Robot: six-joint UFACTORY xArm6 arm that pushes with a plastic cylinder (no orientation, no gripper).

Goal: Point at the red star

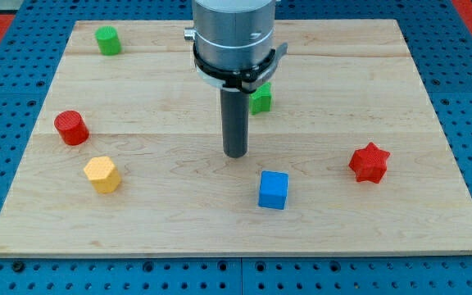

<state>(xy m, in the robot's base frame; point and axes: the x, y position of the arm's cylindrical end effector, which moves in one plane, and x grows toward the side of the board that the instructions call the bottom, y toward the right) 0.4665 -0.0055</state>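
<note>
The red star (369,162) lies on the wooden board (179,221) at the view's right, a little below mid-height. My tip (235,153) stands near the board's middle, well to the left of the red star and apart from it. The blue cube (273,189) lies just below and right of my tip, not touching it. A green block (261,99) sits behind the rod, partly hidden by it.
A red cylinder-like block (71,127) and a yellow hexagonal block (102,174) lie at the view's left. A green block (108,40) lies at the top left. The arm's grey body (233,37) hangs over the board's top middle.
</note>
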